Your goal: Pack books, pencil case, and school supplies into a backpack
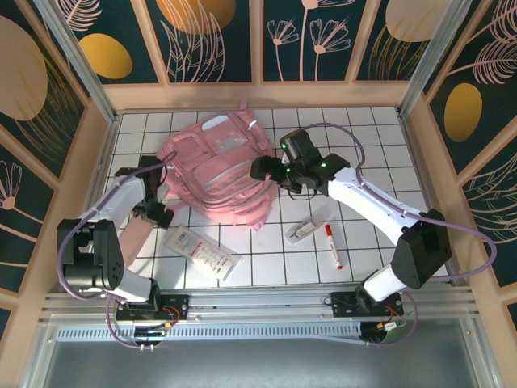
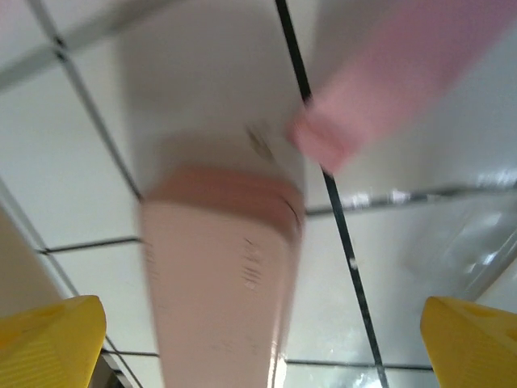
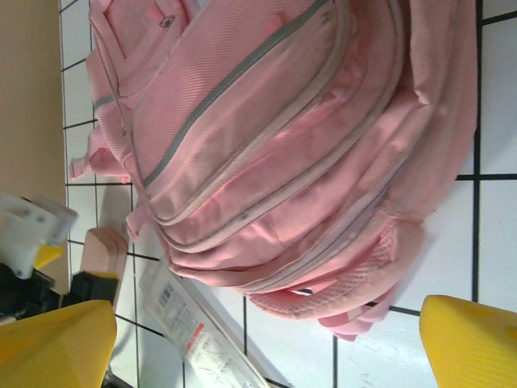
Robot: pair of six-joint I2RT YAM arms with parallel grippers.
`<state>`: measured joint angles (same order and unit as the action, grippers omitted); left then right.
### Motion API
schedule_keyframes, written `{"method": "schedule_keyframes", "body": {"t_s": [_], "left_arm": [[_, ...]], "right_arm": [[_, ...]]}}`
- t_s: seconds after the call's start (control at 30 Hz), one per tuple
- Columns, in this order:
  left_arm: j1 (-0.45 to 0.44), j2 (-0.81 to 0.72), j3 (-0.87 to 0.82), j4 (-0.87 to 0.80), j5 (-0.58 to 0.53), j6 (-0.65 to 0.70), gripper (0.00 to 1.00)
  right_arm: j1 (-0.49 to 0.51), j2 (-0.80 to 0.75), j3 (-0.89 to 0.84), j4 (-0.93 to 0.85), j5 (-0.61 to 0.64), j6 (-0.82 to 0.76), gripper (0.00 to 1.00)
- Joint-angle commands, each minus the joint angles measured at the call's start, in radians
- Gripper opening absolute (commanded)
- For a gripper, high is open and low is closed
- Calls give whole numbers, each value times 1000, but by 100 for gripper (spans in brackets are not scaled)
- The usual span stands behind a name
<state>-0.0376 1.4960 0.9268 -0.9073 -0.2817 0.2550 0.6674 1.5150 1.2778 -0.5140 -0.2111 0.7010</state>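
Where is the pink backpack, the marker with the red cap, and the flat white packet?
pink backpack [image 1: 216, 174]: top external view, middle of its front pockets.
marker [image 1: 333, 247]: top external view, middle of its barrel.
flat white packet [image 1: 203, 252]: top external view, centre of its printed face.

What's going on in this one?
A robot is set to pack the pink backpack, and nothing looks packed yet. The left end effector hangs open over a pale pink case beside the bag. The right end effector is open at the bag's right side. A red-capped marker and a white packet lie loose on the table.
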Motion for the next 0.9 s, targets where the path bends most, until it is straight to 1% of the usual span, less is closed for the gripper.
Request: {"method": "schedule_keyframes", "body": {"t_s": [0.0,0.03,0.07,0.13,0.17,0.2,0.23,0.3,0.4,0.5,0.6,0.7,0.8,0.87], "left_arm": [[38,25,-46,34,-82,67,99],[60,29,-18,31,-103,58,99],[103,32,13,31,-89,49,99],[198,36,69,26,-35,19,99],[227,47,87,16,3,13,99],[238,65,88,14,32,14,99],[240,81,83,19,42,12,99],[240,116,69,25,114,20,99],[239,146,64,20,212,31,99],[240,164,67,20,225,35,99],[240,207,68,34,213,33,99],[240,253,108,6,216,20,99],[241,238,102,10,200,26,99],[242,229,87,21,217,24,99]], "right_arm": [[-36,-8,-25,-49,-62,-89,96],[-45,-6,-29,-47,-74,-97,96],[-55,-6,-33,-45,-86,-106,96],[-68,-7,-45,-46,-114,-121,97],[-71,-9,-53,-46,-130,-132,97],[-76,-9,-60,-47,-143,-143,97],[-81,-8,-65,-50,-152,-153,97],[-88,-2,-70,-61,-169,-183,96],[-94,8,-63,-83,-162,-209,97],[-94,6,-63,-80,-165,-213,97],[-94,15,-48,-86,-171,-216,96],[-94,23,-34,-96,-177,-220,97],[-94,25,-34,-96,-177,-221,96],[-94,30,-34,-97,-176,-220,96]]}}
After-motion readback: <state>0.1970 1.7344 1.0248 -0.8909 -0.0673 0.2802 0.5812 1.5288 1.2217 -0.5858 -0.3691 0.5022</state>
